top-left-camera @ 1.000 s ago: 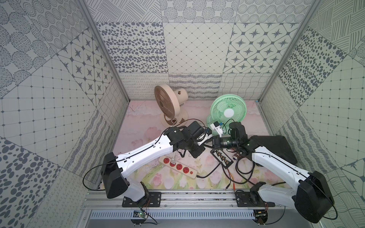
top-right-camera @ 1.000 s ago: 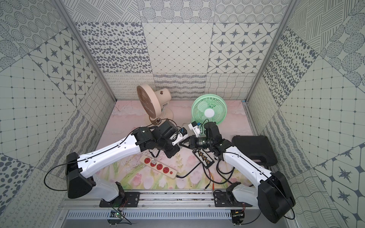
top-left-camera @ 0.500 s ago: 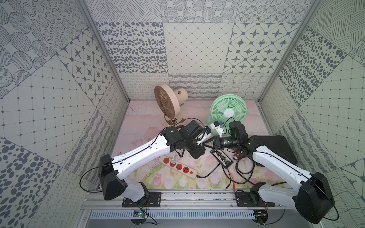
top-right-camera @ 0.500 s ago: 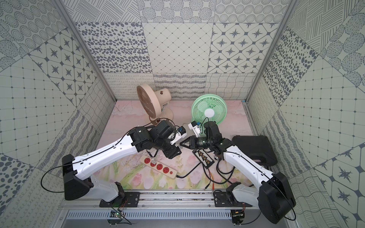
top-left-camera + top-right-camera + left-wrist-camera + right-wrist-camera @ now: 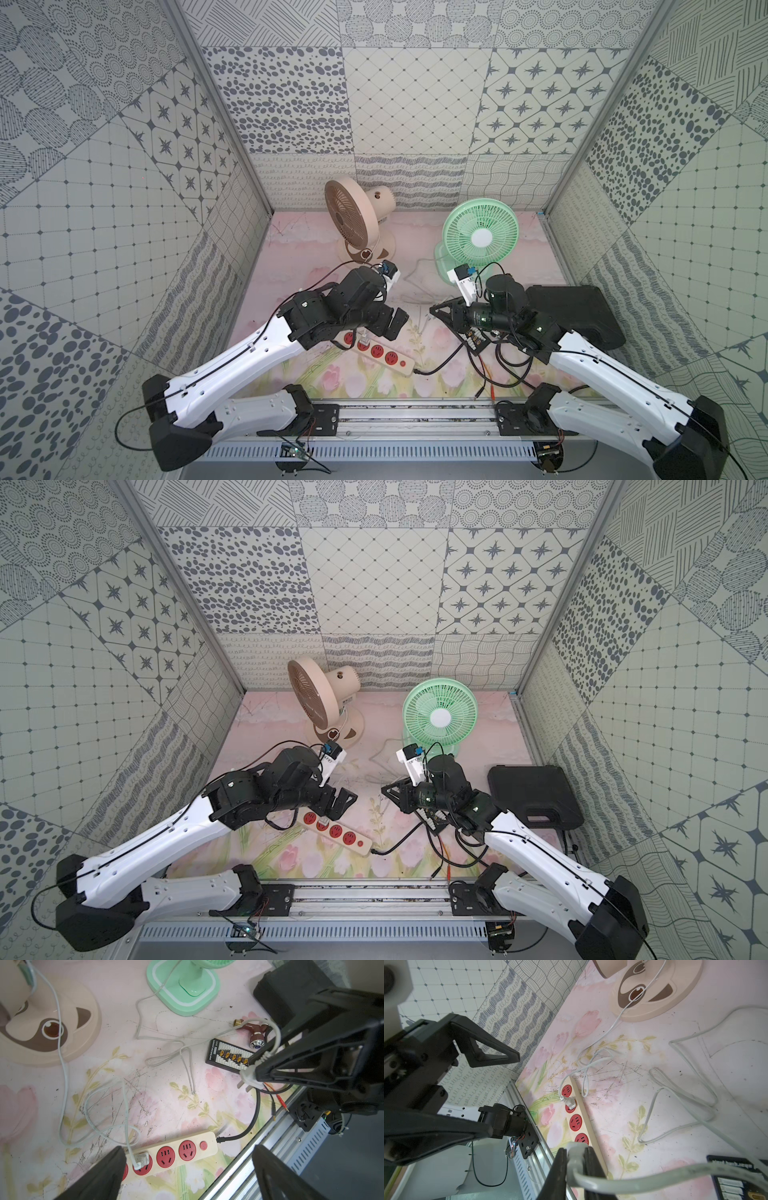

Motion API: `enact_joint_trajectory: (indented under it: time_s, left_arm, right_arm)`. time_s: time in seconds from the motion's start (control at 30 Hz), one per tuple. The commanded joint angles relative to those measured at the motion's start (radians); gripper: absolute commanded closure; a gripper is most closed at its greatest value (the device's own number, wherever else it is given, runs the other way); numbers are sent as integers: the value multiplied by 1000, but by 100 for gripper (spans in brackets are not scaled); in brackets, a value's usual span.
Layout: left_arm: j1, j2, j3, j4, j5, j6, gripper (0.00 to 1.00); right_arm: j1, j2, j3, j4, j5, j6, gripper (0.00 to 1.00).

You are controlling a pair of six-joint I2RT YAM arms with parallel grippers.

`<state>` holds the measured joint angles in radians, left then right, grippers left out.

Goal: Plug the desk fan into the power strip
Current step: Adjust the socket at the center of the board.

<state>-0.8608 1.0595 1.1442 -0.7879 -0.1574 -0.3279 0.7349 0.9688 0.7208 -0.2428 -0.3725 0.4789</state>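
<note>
Left wrist view: the power strip point(image 5: 175, 1156) lies on the table point(image 5: 166, 1095) near the front rail, left of centre, with its button end pointing right. A seated plug point(image 5: 141, 1159) occupies the second socket from the left end, and its lead runs to the beige fan point(image 5: 353, 216). The two free sockets point(image 5: 187, 1150) nearest the button are unobstructed.

The right pincer point(image 5: 254, 1069) is clamped narrow on the held plug point(image 5: 248, 1077), whose two flat prongs are exposed. It hangs above the connector board point(image 5: 228, 1055), right of the strip and well apart from it. The cord point(image 5: 139, 1022) trails back to the green fan point(image 5: 480, 239). The left pincer point(image 5: 504, 1094) stands wide and empty above the strip.

The step in hand appears to be carrying the held plug to a free socket.

- Select the socket beside the button, clear of the seated plug.
- Turn the prongs downward and square them to the slots.
- Descend vertically, then press.
- The strip looks light and may slide, so the left pincer could brace its left end.
- Keep the cord slack so that the fan is not dragged.
</note>
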Motion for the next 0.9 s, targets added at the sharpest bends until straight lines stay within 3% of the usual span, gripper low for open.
enact_joint_trajectory:
  time_s: [0.0,0.2,0.47,0.77,0.87]
  left_arm:
    - [47,-172,-105,10,-107,-265,0]
    - [70,-363,-224,-63,-186,-414,0]
    - [80,-536,-389,-127,-283,-576,4]
    - [115,-564,-507,-98,-304,-650,18]
    - [147,-548,-548,-60,-270,-655,29]
  right_arm:
    - [44,8,-13,54,125,-66,100]
    - [136,42,-45,129,219,-170,100]
    - [181,107,-55,180,190,-299,100]
    - [229,201,-61,278,115,-355,100]
    - [248,230,-60,300,123,-363,100]
